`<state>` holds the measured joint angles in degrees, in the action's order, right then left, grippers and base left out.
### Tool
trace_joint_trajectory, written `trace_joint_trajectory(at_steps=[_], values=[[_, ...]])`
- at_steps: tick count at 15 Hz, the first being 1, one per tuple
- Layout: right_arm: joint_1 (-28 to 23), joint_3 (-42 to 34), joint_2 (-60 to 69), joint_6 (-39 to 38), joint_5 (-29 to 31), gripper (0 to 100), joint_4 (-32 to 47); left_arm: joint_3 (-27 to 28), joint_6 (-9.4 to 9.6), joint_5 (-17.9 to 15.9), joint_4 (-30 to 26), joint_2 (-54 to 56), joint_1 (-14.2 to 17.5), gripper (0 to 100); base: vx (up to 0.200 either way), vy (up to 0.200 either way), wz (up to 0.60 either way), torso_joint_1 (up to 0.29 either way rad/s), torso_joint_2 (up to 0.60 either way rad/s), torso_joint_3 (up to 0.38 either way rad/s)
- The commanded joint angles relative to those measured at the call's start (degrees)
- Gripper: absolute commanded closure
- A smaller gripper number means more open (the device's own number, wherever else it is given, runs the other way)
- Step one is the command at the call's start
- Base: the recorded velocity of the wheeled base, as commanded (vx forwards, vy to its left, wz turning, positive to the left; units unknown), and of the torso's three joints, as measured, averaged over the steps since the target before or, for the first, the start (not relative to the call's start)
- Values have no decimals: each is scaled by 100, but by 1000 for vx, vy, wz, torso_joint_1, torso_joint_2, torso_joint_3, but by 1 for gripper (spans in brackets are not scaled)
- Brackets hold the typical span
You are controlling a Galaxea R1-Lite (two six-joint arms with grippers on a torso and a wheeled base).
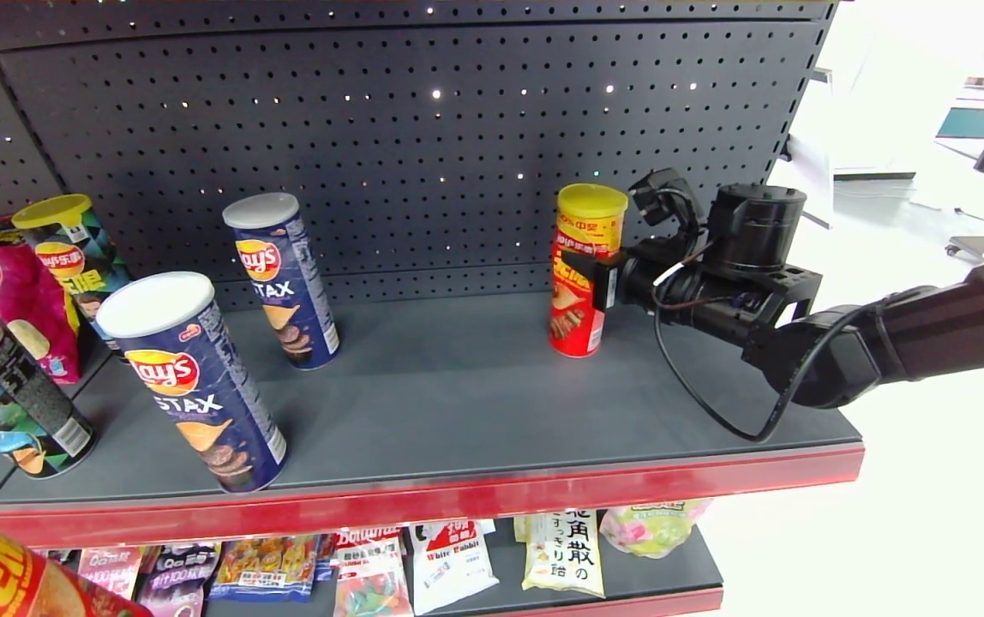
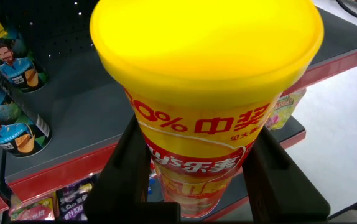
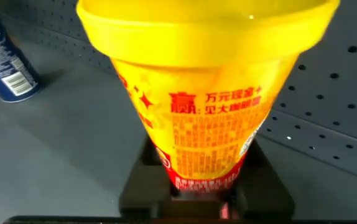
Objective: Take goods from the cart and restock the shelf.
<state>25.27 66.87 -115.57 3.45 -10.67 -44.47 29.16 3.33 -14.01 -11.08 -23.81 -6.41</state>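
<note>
Well left of the right gripper (image 1: 592,283), off the shelf front, the left gripper (image 2: 194,177) is clamped on a spare yellow-lidded canister (image 2: 206,74). Between them, blue chip canisters (image 1: 285,283) stand on the shelf deck (image 1: 458,403). The right gripper is opening at the red chip canister (image 1: 573,330), upright, base seemingly seated. Recommendation: confirm seating, release squarely, withdraw straight back without tipping.

Right arm (image 1: 929,330): enters the head view at 3 o'clock and extends roughly level toward centre. Right wrist (image 1: 749,257): bent at an angle to the forearm, with a cable (image 1: 698,394) looping below it at 6 o'clock. Right gripper (image 1: 592,278): opening at the red can (image 1: 576,330), one finger showing at the can's 3 o'clock side. Left gripper (image 2: 197,180): dark fingers (image 2: 125,168) pressed on opposite sides of the yellow-lidded can (image 2: 206,62), gripping it.
</note>
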Motion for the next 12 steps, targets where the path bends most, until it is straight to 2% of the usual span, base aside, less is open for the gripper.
trace_joint_trajectory(at_steps=[1,4,7,8,12], values=[[13,-33,52,7,-32,100,9,2,1,12,1,8,0,100,0,0,0,0,0,0],[31,-385,702,7,-340,100,26,20,1,12,1,17,0,100,0,0,0,0,0,0],[180,-1105,1344,-2,-814,100,70,2,1,3,1,17,0,100,0,0,0,0,0,0],[171,-1378,1555,7,-1201,100,70,2,1,-6,1,-1,0,100,0,0,0,0,0,0],[171,-1659,1678,33,-1992,100,70,72,1,3,1,-45,0,100,0,0,0,0,0,0]])
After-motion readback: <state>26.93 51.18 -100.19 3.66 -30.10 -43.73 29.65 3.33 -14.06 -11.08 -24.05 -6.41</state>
